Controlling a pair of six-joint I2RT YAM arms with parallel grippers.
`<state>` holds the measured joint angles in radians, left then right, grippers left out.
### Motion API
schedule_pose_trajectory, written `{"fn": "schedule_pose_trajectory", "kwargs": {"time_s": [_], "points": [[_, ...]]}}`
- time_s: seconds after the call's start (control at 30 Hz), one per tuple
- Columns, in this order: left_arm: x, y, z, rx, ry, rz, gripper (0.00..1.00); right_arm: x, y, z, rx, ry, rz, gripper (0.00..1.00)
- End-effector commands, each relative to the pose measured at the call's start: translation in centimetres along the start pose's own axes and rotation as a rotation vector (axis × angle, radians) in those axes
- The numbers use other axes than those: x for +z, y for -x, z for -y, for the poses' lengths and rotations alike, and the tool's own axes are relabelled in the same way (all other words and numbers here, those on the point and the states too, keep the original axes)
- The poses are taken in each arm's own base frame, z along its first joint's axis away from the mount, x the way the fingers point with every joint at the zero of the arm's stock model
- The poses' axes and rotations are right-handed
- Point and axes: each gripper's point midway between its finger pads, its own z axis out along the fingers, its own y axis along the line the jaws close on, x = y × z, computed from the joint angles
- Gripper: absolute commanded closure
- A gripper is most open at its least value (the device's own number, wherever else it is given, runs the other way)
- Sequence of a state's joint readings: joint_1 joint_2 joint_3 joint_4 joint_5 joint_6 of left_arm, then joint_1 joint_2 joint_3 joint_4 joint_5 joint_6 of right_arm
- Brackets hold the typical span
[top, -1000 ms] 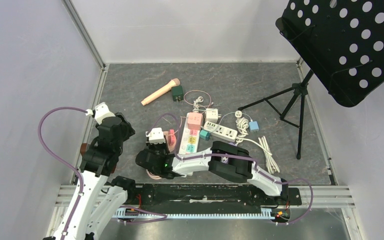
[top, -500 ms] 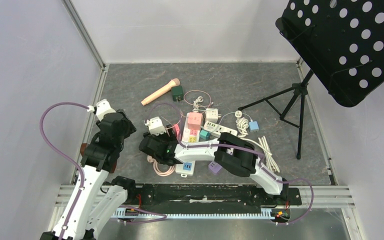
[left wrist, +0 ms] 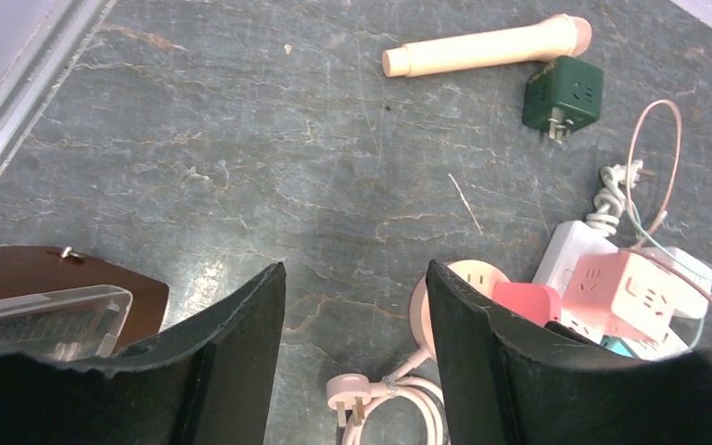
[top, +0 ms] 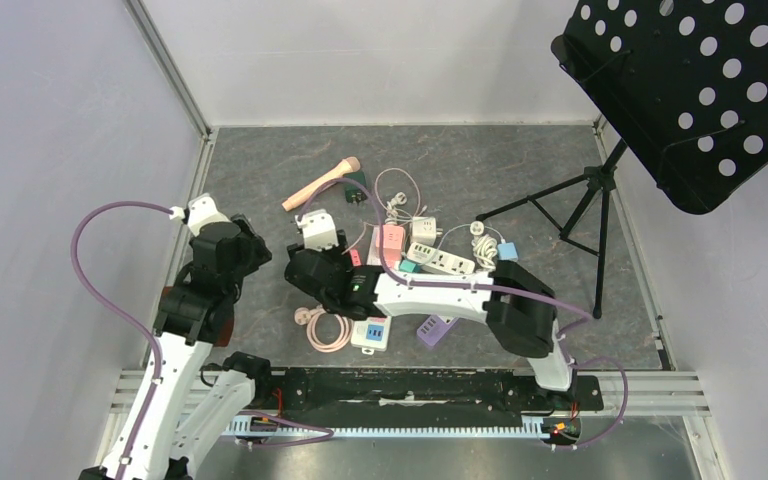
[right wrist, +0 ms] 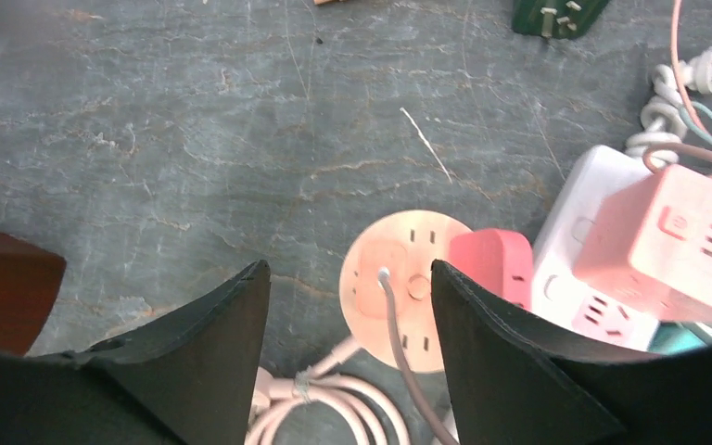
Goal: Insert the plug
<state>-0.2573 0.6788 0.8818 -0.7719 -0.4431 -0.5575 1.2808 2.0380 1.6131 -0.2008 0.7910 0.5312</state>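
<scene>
1. Plug lay loose on the grey table by its coiled pink cord, not yet inserted.
2. Right gripper hovered over the round pink socket, jaws apart and empty.
3. Left gripper stood released too, holding nothing.
4. Grasping and seating remained; the intended socket was probably the round one, though that was unclear.

Pink coiled cable, power strips clustered just behind it, microphone farther back
</scene>
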Motion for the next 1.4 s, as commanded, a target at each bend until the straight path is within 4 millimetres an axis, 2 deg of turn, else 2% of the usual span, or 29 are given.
{"fn": "schedule_pose_trajectory", "kwargs": {"time_s": [0.0,0.1,0.17,0.3,0.47,0.53,0.7,0.8,0.93,1.07,1.23,1.37], "points": [[-1.1,0.3,1.6,-0.021,-0.091,-0.026,0.36,-3.3,2.2,1.7,0.057,0.027,0.0,0.33],[-0.8,-1.5,2.5,-0.021,-0.14,-0.095,0.36,-5.4,2.6,3.5,0.057,0.051,-0.005,0.32],[-0.5,-2.7,2.9,-0.026,-0.16,-0.139,0.36,-6.4,2.3,4.0,0.037,0.107,-0.037,0.29],[0.2,-4.8,3.8,-0.042,-0.21,-0.2,0.36,-7.5,-0.3,4.8,-0.006,0.231,-0.153,0.25],[1.1,-5.9,4.0,-0.051,-0.21,-0.228,0.36,-7.4,-3.4,5.2,-0.054,0.304,-0.254,0.18],[1.4,-6.4,4.0,-0.053,-0.204,-0.243,0.36,-7.6,-4.4,4.7,-0.074,0.359,-0.28,0.12],[2.2,-7.8,4.4,-0.07,-0.215,-0.281,0.36,-9.1,-5.6,3.5,-0.113,0.532,-0.301,0.05],[2.8,-9.7,4.7,-0.082,-0.239,-0.324,0.37,-8.9,-5.2,4.4,-0.111,0.514,-0.283,0.05],[3.2,-13.3,6.1,-0.133,-0.325,-0.438,0.4,-8.9,-3.4,6.0,-0.026,0.497,-0.257,0.13],[3.8,-17.1,6.5,-0.176,-0.35,-0.551,0.46,-11.0,-0.7,5.4,0.023,0.644,-0.204,0.13],[4.4,-19.6,6.0,-0.174,-0.321,-0.599,0.49,-12.2,1.9,5.9,0.062,0.703,-0.156,0.12],[4.6,-21.2,5.8,-0.126,-0.286,-0.619,0.5,-13.0,1.8,4.8,0.042,0.811,-0.157,0.04]]}}
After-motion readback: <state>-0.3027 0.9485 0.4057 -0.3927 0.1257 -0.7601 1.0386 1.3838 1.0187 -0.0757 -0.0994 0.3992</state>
